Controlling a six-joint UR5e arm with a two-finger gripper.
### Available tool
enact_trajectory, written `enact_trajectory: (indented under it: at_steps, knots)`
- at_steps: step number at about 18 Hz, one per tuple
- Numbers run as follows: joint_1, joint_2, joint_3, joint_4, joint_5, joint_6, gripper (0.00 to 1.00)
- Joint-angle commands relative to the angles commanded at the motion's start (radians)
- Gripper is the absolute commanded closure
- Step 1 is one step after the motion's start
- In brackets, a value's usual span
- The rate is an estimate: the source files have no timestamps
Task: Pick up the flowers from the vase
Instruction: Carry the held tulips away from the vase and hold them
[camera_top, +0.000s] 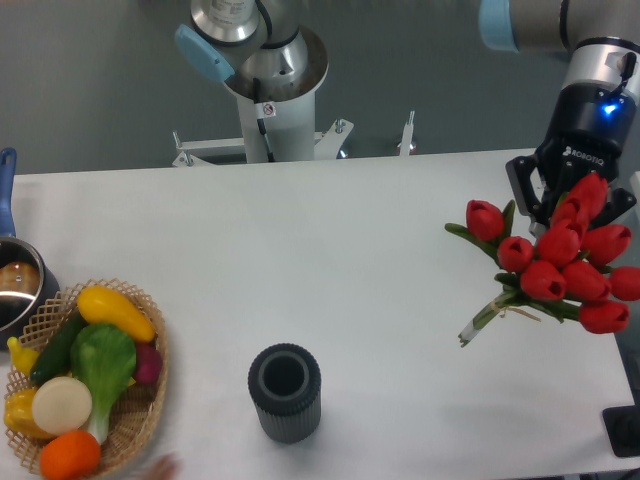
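Note:
The flowers (556, 263), a bunch of red tulip buds with green stems, hang tilted over the table's right side, stems pointing down-left. My gripper (572, 212) is shut on the bunch from above, its fingers mostly hidden behind the buds. The vase (285, 391), dark and ribbed, stands upright and empty near the front middle of the table, far to the left of the flowers.
A wicker basket (140, 420) with toy vegetables and an orange sits at the front left. A steel pot (15, 285) with a blue handle is at the left edge. The robot base (272, 95) stands behind the table. The table's right edge is close to the flowers.

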Motion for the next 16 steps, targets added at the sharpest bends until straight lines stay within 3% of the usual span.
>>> enact_trajectory:
  at_steps: [3, 9, 16]
  knots:
    - [-0.014, 0.006, -0.005, -0.005, 0.075, -0.012, 0.85]
    - [-0.11, 0.009, -0.005, -0.035, 0.296, -0.025, 0.84]
    - [-0.195, 0.017, -0.015, -0.052, 0.569, 0.133, 0.84]
